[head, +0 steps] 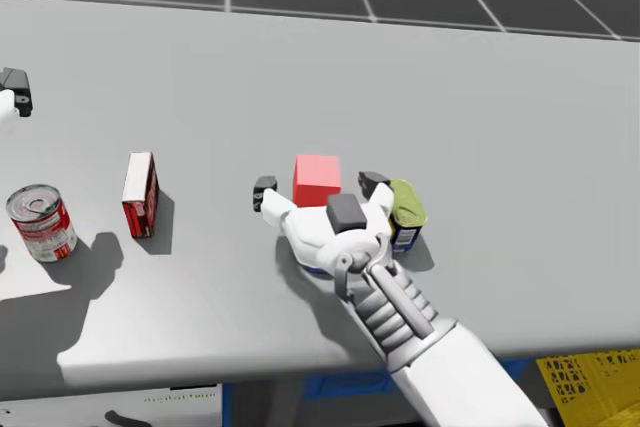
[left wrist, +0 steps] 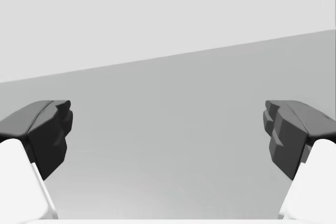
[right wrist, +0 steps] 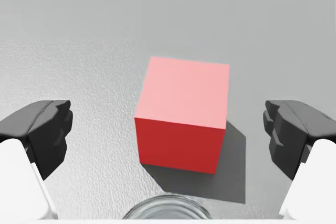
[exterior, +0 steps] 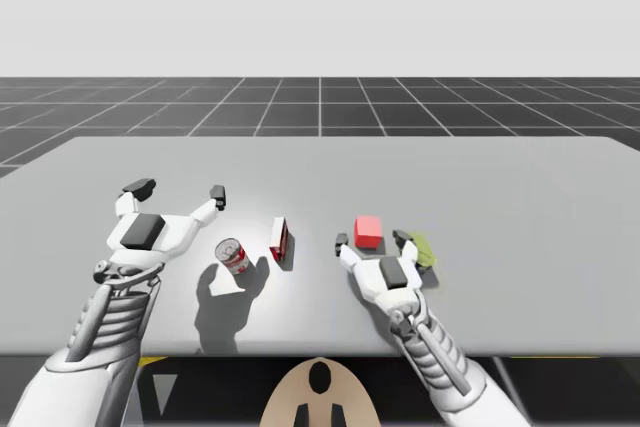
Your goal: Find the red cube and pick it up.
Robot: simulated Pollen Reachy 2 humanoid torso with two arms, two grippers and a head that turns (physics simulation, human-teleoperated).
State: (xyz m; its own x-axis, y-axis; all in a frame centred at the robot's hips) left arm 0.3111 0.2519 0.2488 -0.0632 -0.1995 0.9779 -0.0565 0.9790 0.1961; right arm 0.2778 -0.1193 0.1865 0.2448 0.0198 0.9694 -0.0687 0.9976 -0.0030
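The robot's right hand [exterior: 371,239] is low over the grey flat surface [exterior: 500,187], and its two dark fingers are spread wide. The small red cube [exterior: 367,231] stands on the surface between these fingers, a little right of the middle of the surface as seen from above. In the right wrist view the cube [right wrist: 182,114] stands a little ahead of the hand [right wrist: 169,129]. There is bare surface between it and each finger [right wrist: 47,135], so neither finger touches it. The cube is flat on the surface and its shadow lies beside it.

Just beside the right hand [head: 319,187], on its outer side, is a short can with an olive-green top and a dark blue side [head: 407,212]. It is very close to the finger there [head: 374,183]; I cannot tell if they touch.

To the left of the cube [head: 317,180] stands an upright red-and-white box [head: 140,193], apart from the hand. Near it, further left, is a red-and-white round can [head: 42,222], also upright.

The robot's left hand [exterior: 179,191] is over the left part of the surface, beyond the round can [exterior: 233,257] and the box [exterior: 280,242]. Its fingers [left wrist: 47,135] are also spread wide, with nothing but grey surface between them.
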